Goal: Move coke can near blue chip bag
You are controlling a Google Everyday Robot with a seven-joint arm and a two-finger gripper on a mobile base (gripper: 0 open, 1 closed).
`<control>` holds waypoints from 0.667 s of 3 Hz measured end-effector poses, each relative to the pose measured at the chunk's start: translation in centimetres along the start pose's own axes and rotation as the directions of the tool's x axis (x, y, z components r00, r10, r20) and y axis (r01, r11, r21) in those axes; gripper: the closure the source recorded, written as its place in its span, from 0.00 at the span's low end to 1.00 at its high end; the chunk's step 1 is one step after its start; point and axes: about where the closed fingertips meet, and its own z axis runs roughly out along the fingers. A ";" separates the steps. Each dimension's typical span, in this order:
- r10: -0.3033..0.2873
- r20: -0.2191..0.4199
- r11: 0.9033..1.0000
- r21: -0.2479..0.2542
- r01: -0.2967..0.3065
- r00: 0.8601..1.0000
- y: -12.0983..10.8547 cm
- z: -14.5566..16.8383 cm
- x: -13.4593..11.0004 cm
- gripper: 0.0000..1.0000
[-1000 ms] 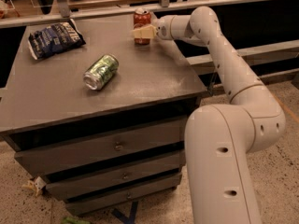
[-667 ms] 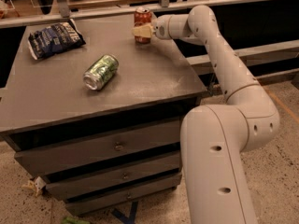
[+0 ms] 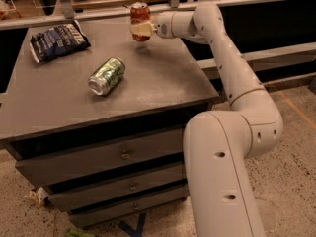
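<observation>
Hand [image 3: 141,29]: closed on upright coke can [image 3: 139,12], far edge of desk [image 3: 163,78].
Blue chip bag [image 3: 58,39]: set leftward of hand, far-left corner.

Back edge of the drawer cabinet [image 3: 163,78] — gripper [image 3: 142,29] clasping the coke can [image 3: 140,15].
Blue chip bag [image 3: 58,41] back-left, well apart — soda can [image 3: 106,76] lying in front, between them.

White lettering on bag [image 3: 59,41], script on coke can [image 3: 139,13]: neither legible. Tool [image 3: 141,29] grips coke can at far edge of tabletop [image 3: 163,78].
</observation>
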 end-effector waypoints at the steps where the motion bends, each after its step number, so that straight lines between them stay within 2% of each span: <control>1: -0.015 0.046 0.999 -0.047 0.017 0.999 1.8 1.4 -2.0 1.00; 2: -0.030 0.048 0.995 -0.090 0.034 0.998 3.8 3.2 -3.2 1.00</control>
